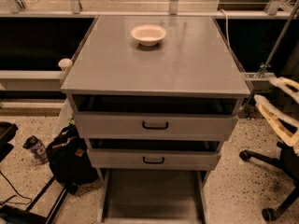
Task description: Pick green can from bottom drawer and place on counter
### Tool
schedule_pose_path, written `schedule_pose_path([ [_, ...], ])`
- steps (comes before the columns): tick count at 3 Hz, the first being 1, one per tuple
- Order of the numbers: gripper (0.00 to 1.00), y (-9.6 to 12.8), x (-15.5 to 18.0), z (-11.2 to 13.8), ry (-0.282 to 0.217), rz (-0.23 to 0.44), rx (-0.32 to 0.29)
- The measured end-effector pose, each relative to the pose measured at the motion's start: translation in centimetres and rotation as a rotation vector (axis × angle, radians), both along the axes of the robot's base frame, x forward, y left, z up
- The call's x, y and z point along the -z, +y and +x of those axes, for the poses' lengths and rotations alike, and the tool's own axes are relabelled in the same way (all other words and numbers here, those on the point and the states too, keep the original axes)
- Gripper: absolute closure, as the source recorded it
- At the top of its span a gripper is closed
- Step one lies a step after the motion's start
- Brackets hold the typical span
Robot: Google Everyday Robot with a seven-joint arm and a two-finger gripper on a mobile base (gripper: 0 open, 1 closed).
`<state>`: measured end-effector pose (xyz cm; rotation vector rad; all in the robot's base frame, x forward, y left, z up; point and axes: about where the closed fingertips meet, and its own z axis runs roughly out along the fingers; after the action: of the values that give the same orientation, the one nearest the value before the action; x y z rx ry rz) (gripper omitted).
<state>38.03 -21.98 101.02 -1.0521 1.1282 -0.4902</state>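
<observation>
The grey three-drawer cabinet fills the middle of the camera view. Its bottom drawer is pulled out toward me, and the part of its flat floor that shows is bare. The green can is out of view. The counter is the cabinet's flat grey top. My gripper hangs at the right edge, beside the cabinet above counter height. Its pale fingers stand apart and hold nothing, so it is open.
A white bowl sits near the back of the counter. The two upper drawers are slightly ajar. A black bag and a dark cup-like can lie on the floor left. An office chair base stands right.
</observation>
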Motion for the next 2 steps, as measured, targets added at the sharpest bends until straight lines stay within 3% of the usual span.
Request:
schedule_pose_path([
  [2,0.14,-0.05,0.04,-0.01,0.001,0.0,0.001],
])
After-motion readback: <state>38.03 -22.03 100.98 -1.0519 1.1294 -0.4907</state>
